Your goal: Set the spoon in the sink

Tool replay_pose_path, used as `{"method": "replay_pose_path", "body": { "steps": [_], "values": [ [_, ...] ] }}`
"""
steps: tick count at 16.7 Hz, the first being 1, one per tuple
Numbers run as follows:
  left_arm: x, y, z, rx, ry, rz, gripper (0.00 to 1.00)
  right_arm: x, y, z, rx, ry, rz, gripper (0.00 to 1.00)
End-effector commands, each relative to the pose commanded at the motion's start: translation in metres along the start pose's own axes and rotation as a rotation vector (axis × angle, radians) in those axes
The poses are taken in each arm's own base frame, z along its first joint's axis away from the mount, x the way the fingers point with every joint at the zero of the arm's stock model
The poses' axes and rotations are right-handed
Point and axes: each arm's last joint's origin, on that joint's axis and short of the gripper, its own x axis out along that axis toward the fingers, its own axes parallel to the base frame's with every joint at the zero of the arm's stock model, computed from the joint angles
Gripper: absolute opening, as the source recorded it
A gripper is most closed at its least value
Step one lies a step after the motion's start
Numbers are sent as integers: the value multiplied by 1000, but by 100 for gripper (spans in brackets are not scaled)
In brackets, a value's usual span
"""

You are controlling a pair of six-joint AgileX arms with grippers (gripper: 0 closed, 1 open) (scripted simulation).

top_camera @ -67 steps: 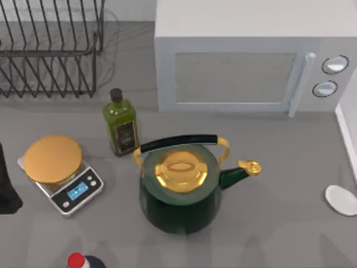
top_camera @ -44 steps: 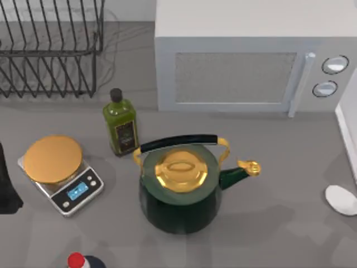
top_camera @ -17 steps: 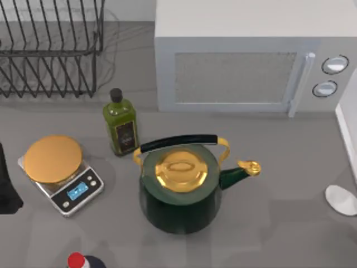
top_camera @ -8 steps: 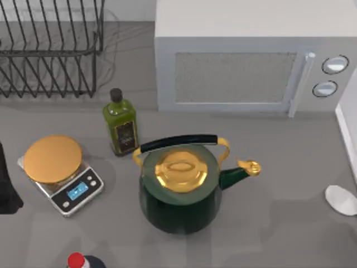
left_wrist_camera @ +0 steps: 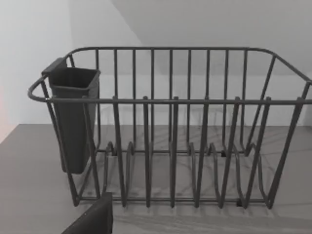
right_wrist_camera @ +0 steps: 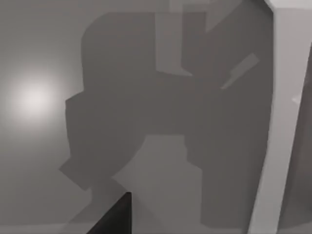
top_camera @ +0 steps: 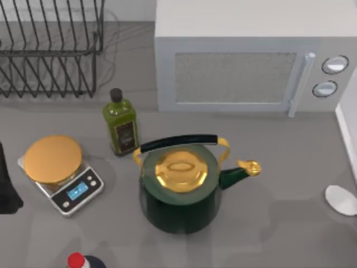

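Observation:
The spoon (top_camera: 341,199) lies on the grey table at the far right edge of the top view; its pale oval bowl shows and its handle runs out of view. Just behind it stands a white raised edge (top_camera: 347,131), and I cannot tell whether this belongs to the sink. A pale strip (right_wrist_camera: 273,122) crosses the right wrist view above shadowed grey table. A dark piece of my right gripper (right_wrist_camera: 114,217) shows there, with nothing held in sight. My left arm (top_camera: 6,187) is parked at the table's left edge, and my left gripper (left_wrist_camera: 95,219) faces the dish rack (left_wrist_camera: 170,126).
A green kettle (top_camera: 181,190) with a gold lid stands mid-table. An olive oil bottle (top_camera: 121,123) and a gold-plated scale (top_camera: 58,170) are to its left. The microwave (top_camera: 245,61) fills the back right and the wire rack (top_camera: 50,50) the back left. A red-capped bottle (top_camera: 78,261) sits at the front.
Shadows on the grey table at the lower right have shifted. The spoon, the kettle and the other objects have stayed where they were.

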Motion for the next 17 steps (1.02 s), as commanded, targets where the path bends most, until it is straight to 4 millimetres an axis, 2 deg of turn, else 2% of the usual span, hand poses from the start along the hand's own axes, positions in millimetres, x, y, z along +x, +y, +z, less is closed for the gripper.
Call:
{"method": "replay_pose_path", "body": {
  "steps": [1,2,4,6,13,15,17],
  "values": [
    [0,0,0,0,0,0,100,0,0,0,0,0,0,0],
    [0,0,0,0,0,0,100,-22,0,1,19,-23,2,0],
    [0,0,0,0,0,0,100,-25,-2,2,19,-25,0,0],
    [0,0,0,0,0,0,100,-39,-5,4,18,-28,-4,0],
    [0,0,0,0,0,0,100,-111,-2,2,17,-12,14,0],
    [0,0,0,0,0,0,100,-121,0,1,18,-22,2,0],
    [0,0,0,0,0,0,100,-122,0,1,19,-23,2,0]
  ]
}}
